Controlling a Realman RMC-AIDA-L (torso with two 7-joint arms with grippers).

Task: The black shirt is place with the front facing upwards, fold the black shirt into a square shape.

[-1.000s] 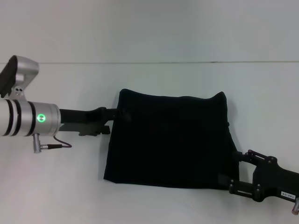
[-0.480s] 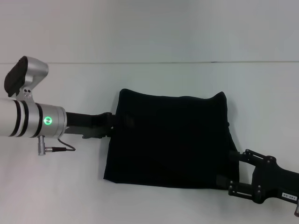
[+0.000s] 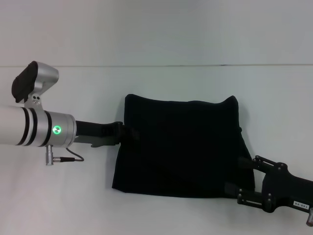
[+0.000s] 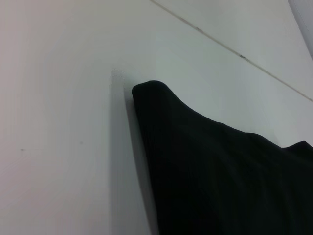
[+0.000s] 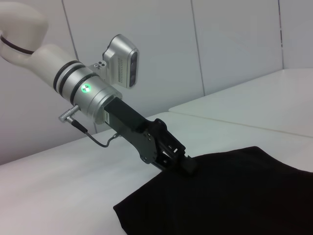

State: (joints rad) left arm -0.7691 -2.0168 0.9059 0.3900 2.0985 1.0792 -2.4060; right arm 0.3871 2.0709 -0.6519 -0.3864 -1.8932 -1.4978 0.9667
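**Black shirt folded, both grippers at its edges**

The black shirt (image 3: 178, 147) lies as a squarish folded block mid-table (image 3: 156, 78). Left gripper (image 3: 128, 133) is closing at its left edge. Right gripper (image 3: 239, 178) sits at the near right corner, fingers honestly can't tell

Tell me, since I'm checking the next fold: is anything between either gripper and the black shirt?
Nothing visible. The left gripper is at the black shirt's left edge, the right gripper at its near right corner.

The left gripper (image 3: 128, 133) has slid inward, nudging the black shirt (image 3: 181, 147).
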